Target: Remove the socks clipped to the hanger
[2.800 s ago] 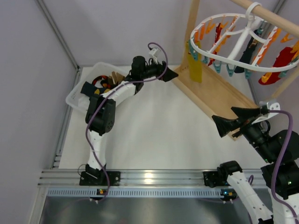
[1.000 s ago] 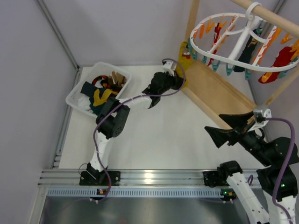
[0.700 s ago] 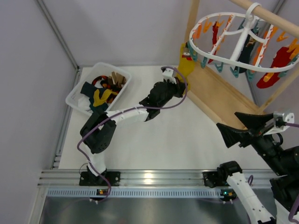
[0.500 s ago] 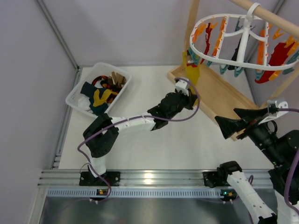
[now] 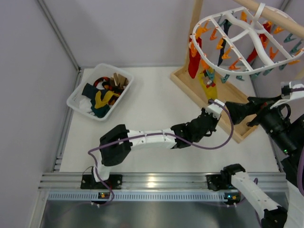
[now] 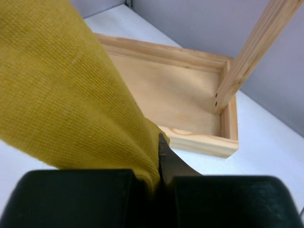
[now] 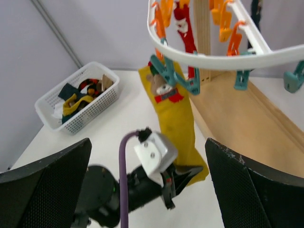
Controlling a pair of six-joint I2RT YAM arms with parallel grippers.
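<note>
The white hanger (image 5: 247,57) hangs tilted from the wooden stand's rail, and its rim (image 7: 213,59) crosses the right wrist view. A mustard yellow sock (image 5: 208,89) (image 7: 176,118) hangs stretched from a teal clip (image 7: 164,76) on the near rim. My left gripper (image 5: 213,109) (image 6: 159,156) (image 7: 190,173) is shut on the sock's lower end, well above the table beside the stand's base. A red sock (image 5: 194,61) and a navy sock (image 5: 223,43) stay clipped further back. My right gripper (image 5: 237,111) (image 7: 148,142) stands open and empty, just right of the left gripper.
The wooden stand's tray base (image 5: 223,102) (image 6: 180,95) lies on the table under the hanger, with an upright post (image 6: 247,57) at its corner. A white basket (image 5: 78,97) (image 7: 52,102) with several socks sits at the far left. Many orange and teal clips dangle from the hanger.
My left arm has swept right and toward me, its gripper shut on the yellow sock, pulling the hanger's near rim down. The right gripper has risen and stayed open.
</note>
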